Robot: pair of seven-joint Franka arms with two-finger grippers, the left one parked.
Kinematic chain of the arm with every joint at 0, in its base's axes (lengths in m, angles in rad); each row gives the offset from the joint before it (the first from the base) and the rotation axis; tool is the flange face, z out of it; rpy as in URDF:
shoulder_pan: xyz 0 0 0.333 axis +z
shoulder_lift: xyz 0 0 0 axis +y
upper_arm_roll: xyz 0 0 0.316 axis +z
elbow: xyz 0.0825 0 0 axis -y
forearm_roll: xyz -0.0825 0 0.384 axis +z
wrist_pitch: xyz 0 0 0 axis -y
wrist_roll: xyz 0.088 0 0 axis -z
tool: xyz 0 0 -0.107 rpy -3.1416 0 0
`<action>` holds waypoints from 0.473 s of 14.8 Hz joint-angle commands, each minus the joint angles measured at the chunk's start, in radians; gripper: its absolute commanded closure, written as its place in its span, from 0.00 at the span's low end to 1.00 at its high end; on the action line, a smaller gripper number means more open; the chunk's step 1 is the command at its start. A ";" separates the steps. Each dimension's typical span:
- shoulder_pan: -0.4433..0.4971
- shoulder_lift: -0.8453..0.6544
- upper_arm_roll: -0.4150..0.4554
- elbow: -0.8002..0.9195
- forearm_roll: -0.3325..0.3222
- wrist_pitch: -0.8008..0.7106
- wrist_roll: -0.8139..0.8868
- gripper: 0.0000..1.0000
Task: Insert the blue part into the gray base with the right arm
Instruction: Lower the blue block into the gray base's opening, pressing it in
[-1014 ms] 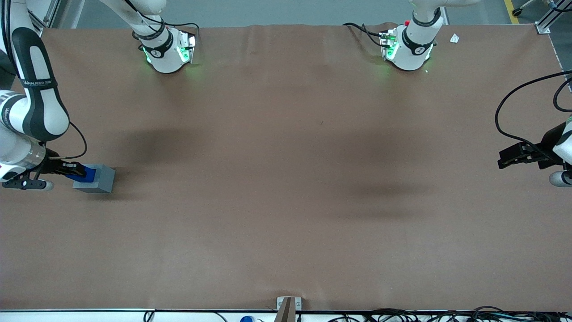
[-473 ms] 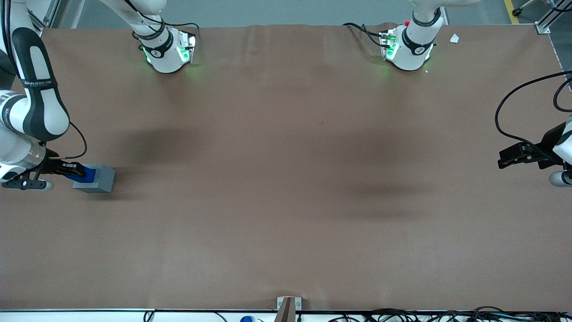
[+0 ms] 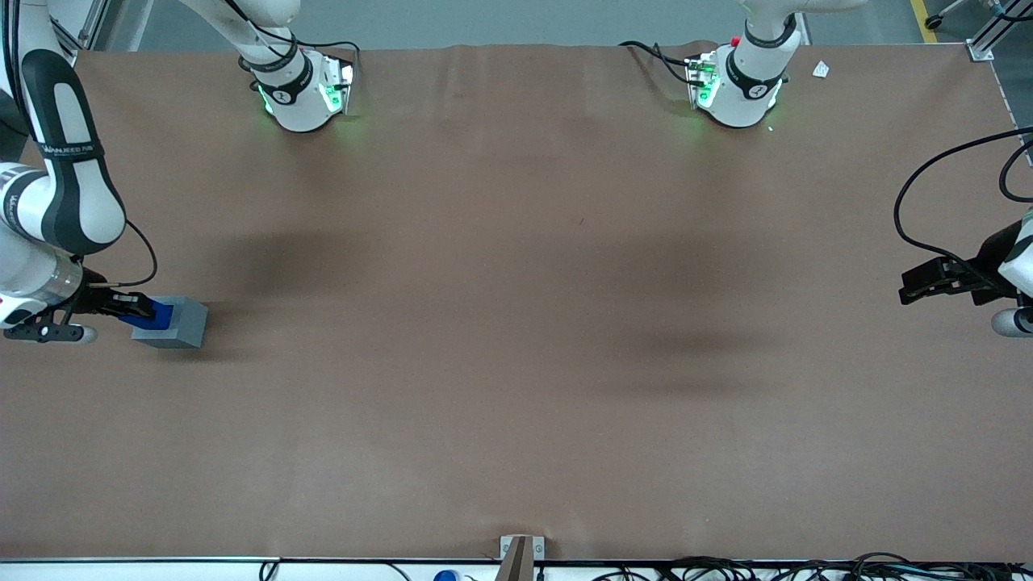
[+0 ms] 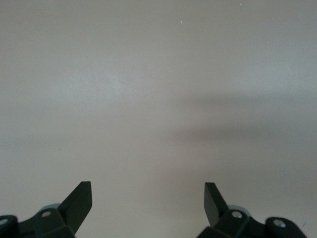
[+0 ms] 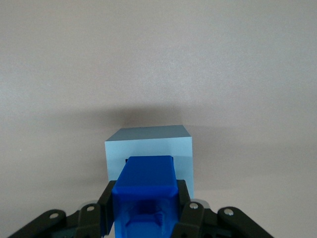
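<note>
Where the brown table (image 3: 516, 323) runs out toward the working arm's end, you have the gray base (image 3: 173, 323) sitting on its surface with the blue part (image 3: 155, 315) standing in the socket on top. Your right arm (image 3: 56, 194) reaches down over them, and the gripper (image 3: 137, 307) is pinching the blue part on both sides. From the wrist you see the black fingers (image 5: 106, 202) pressed against the blue part (image 5: 146, 191), its lower end meeting the gray base (image 5: 148, 144).

Front view high, overlooking whole table (image 3: 516, 363); wrist views close, facing tabletop.
</note>
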 commanded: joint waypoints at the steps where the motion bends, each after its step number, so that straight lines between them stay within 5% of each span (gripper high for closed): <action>1: -0.023 -0.008 0.018 -0.039 -0.006 0.007 -0.010 0.91; 7: -0.023 -0.005 0.018 -0.044 -0.006 0.018 -0.018 0.91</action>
